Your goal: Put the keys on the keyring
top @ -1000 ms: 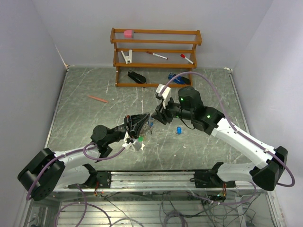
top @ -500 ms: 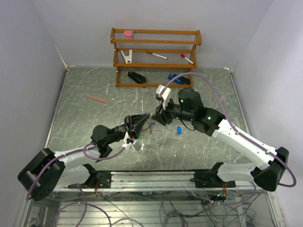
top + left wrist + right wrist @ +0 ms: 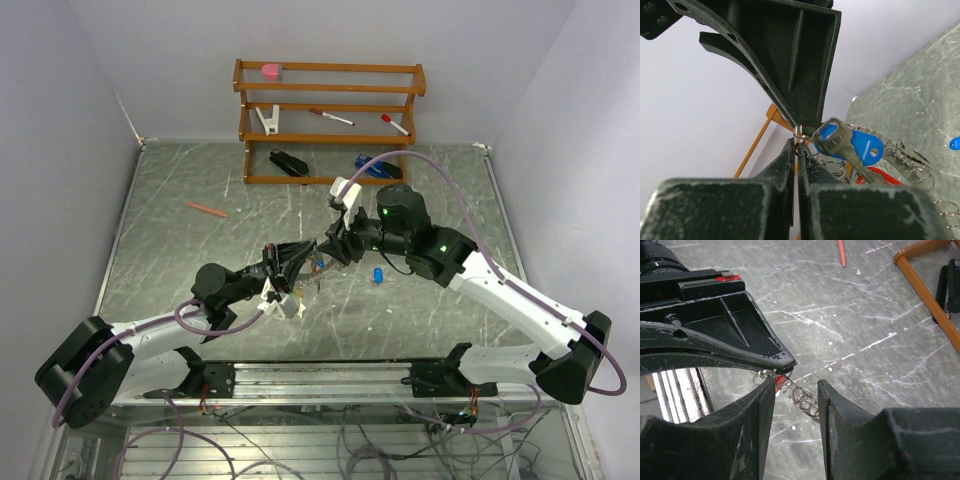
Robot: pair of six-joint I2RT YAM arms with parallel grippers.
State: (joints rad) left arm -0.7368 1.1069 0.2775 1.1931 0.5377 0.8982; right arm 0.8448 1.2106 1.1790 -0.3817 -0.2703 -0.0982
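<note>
The left fingers [image 3: 782,170] are pressed fully together, and their tips pinch a small silver loop [image 3: 800,132] belonging to the keyring [image 3: 910,162]. They hold it up near the middle of the worktop [image 3: 170,250]. A key with a bare metal head [image 3: 832,137] hangs just beside that loop, with a blue tag [image 3: 867,148] behind it and a strip of red [image 3: 882,176] lower down. The ring's wire coils trail off to the right (whether the lowest part rests on the worktop cannot be told).

The right fingers [image 3: 757,432] stand partly apart and clamp nothing. In the right wrist view the gap between them shows only a short run of coils [image 3: 805,399] hanging lower down. The tip of one right finger sits right against the pinched loop, meeting the left fingers' tips there, so the two arms come nose to nose over the centre of the worktop.

A small blue object [image 3: 378,275] lies loose on the worktop just to the right of the right fingers, apart from the ring.

At the far edge stands a wooden rack [image 3: 330,70] with a pink block [image 3: 271,71] on its top rail. A black stapler [image 3: 288,162] and a blue stapler [image 3: 370,166] sit at its foot. An orange pencil [image 3: 205,209] lies alone on the left side of the worktop, well apart from everything else
</note>
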